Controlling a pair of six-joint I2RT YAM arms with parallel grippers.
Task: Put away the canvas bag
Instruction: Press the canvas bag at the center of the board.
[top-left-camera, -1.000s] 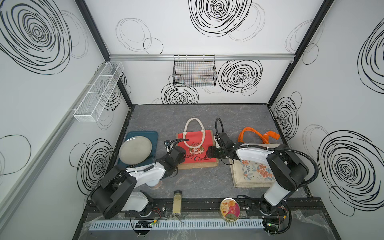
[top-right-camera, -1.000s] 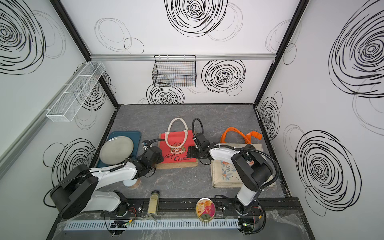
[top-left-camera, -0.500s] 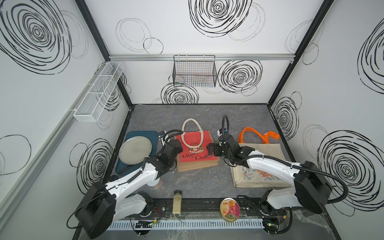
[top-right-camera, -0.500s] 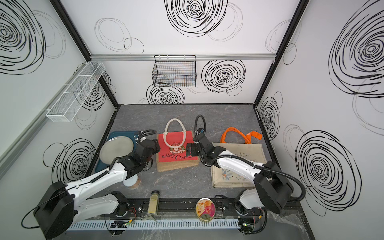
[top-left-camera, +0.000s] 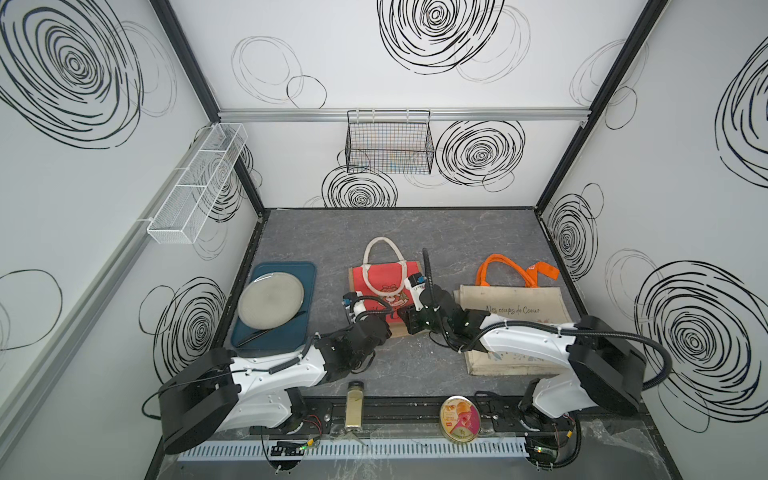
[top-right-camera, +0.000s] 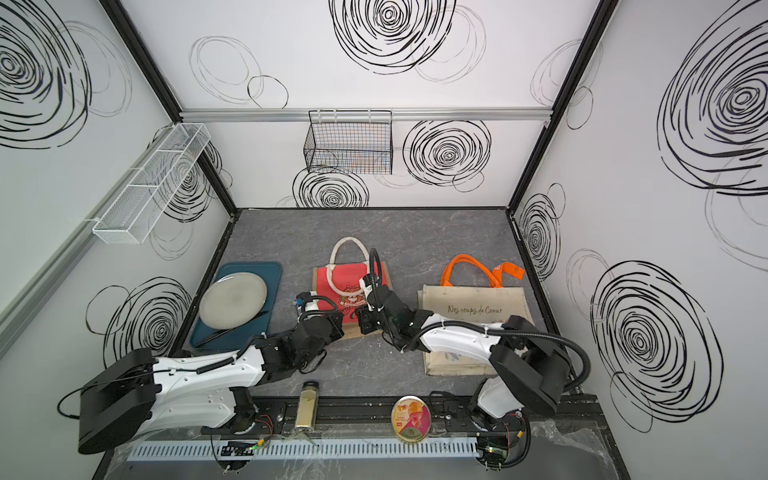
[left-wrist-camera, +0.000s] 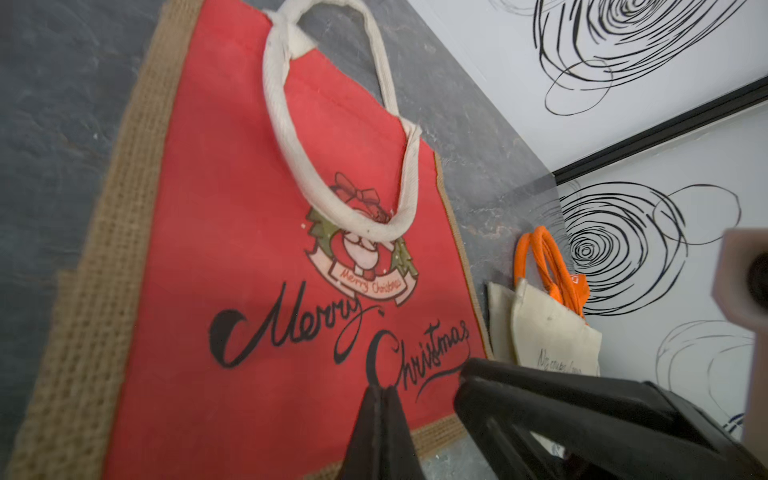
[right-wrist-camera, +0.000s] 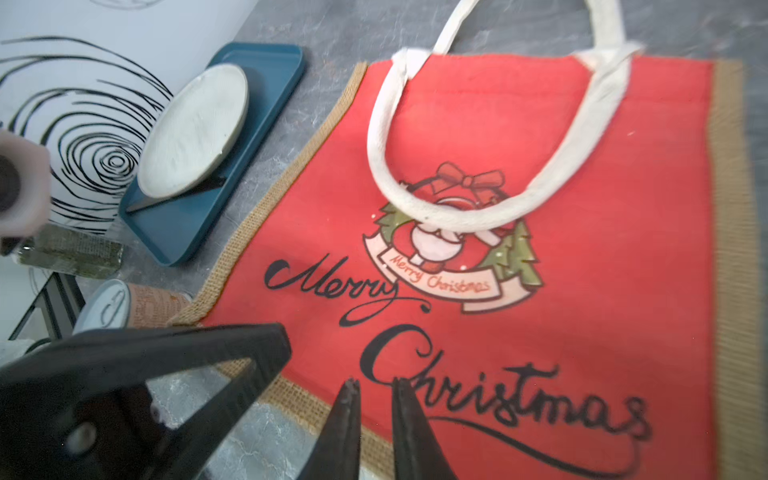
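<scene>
Now | red bag (top-left-camera: 376, 286) lies flat in the middle of the table (top-left-camera: 415, 232) | left gripper (left-wrist-camera: 380, 390) tips together at its near edge, right gripper (right-wrist-camera: 376, 382) a little apart | tip: pinch the edge well, lift both sides evenly

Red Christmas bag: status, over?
Left gripper shut at bottom edge of red Christmas bag; right gripper nearly closed there, grip unclear. Bag flat on table, not stowed. Beige tote beside it, apart.
</scene>
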